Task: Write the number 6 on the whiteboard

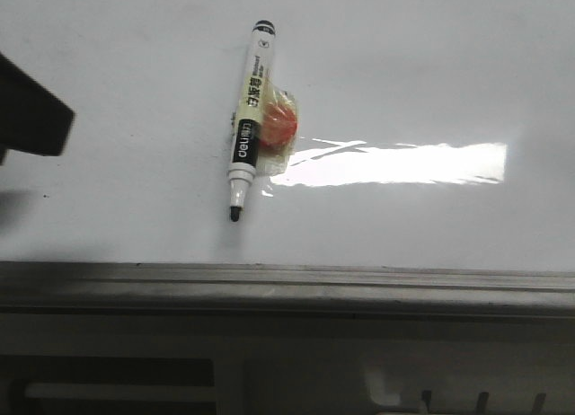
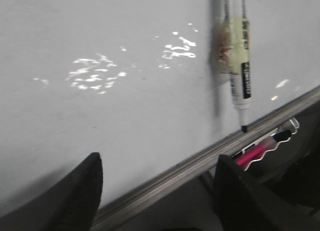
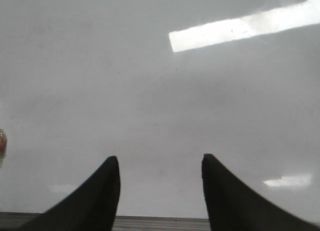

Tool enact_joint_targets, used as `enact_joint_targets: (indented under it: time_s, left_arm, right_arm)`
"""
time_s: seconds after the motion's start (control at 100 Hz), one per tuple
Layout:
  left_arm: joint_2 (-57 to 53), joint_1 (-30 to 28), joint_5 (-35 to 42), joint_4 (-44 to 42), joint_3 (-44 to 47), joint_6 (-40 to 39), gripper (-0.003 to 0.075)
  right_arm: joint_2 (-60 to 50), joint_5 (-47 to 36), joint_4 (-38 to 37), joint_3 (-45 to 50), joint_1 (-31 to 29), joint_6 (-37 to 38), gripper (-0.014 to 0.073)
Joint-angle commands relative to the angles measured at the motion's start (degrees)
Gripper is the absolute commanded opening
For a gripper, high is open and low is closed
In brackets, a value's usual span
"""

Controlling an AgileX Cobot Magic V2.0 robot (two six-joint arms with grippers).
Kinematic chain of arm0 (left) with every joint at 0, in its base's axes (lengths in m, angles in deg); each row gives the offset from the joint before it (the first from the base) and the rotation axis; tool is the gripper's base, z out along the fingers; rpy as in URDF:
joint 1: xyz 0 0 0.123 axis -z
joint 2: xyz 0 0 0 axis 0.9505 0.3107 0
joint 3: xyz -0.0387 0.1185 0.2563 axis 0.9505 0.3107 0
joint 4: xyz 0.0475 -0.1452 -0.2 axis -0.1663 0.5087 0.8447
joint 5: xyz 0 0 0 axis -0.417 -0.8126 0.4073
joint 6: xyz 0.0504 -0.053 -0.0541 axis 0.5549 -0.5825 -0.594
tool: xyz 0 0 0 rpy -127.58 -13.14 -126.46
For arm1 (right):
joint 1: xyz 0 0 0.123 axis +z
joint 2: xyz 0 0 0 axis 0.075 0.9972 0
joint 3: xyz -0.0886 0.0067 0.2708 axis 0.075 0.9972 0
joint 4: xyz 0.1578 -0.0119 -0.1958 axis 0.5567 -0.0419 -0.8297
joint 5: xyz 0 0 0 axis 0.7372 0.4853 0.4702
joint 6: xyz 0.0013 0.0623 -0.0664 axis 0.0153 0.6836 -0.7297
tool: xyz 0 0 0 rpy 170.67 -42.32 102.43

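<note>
The whiteboard [image 1: 431,65] fills the front view, glossy white with a bright rectangular glare. No number 6 shows on it. A black-and-white marker pen [image 1: 249,119] lies on it, tip toward the frame edge, taped to an orange-red round piece [image 1: 277,128]. The pen also shows in the left wrist view [image 2: 239,56]. My left gripper [image 2: 157,166] is open and empty over the board's frame edge, to the side of the pen; a dark part of that arm [image 1: 31,110] shows at the left. My right gripper [image 3: 160,163] is open and empty above bare board [image 3: 150,91].
The board's grey metal frame [image 1: 287,285] runs across the front. Beyond it lies a grey rail and tray; a pink marker [image 2: 257,150] lies in a wire holder there.
</note>
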Motion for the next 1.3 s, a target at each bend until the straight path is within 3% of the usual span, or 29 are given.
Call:
enact_joint_targets:
  time_s: [0.0,0.27,0.66,0.8,0.89,0.97,1.02,1.07,1.17,1.29]
  left_arm:
    - [2.35,3.99,6.36,4.63,-2.38,0.5,0.0428]
    - [10.09,14.61,19.65,10.1,-3.57,0.5,0.0428]
    - [20.94,15.53,20.41,13.12,-10.24,0.39,0.0417]
    - [23.17,15.53,20.68,14.72,-10.33,0.39,0.0291]
    - [23.87,15.53,20.77,14.72,-10.33,0.39,0.0152]
    - [23.56,15.53,19.99,14.72,-10.47,0.39,-0.0015]
    - [22.6,15.53,19.09,14.34,-10.47,0.49,-0.0018]
    - [21.38,15.53,17.93,13.31,-10.47,0.99,-0.0019]
    - [17.67,15.53,13.46,10.34,-10.69,8.61,-0.0019]
    - [13.33,15.53,3.29,7.64,-10.68,28.82,-0.0019]
  right_arm:
    - [1.35,-3.81,0.28,-1.81,-0.48,-0.76,0.0375]
    - [1.35,-3.81,0.28,-1.81,-0.48,-0.76,0.0375]
    - [1.35,-3.44,0.28,-1.81,-0.48,-0.76,0.0375]
    - [1.35,-3.44,0.28,-1.81,-0.48,-0.76,0.0375]
    - [1.35,-3.36,0.28,-1.81,-0.48,-0.76,0.0375]
    - [1.35,-3.36,0.69,-1.94,-0.48,-0.76,0.0375]
    - [1.35,-3.36,2.07,-2.37,-0.48,-1.59,0.0375]
    - [1.48,-3.49,5.51,-2.83,-0.48,-5.02,0.0375]
    - [2.53,-2.81,17.46,-3.89,-0.25,-19.91,0.0375]
    - [6.04,2.54,35.81,-4.04,-0.25,-41.58,0.0375]
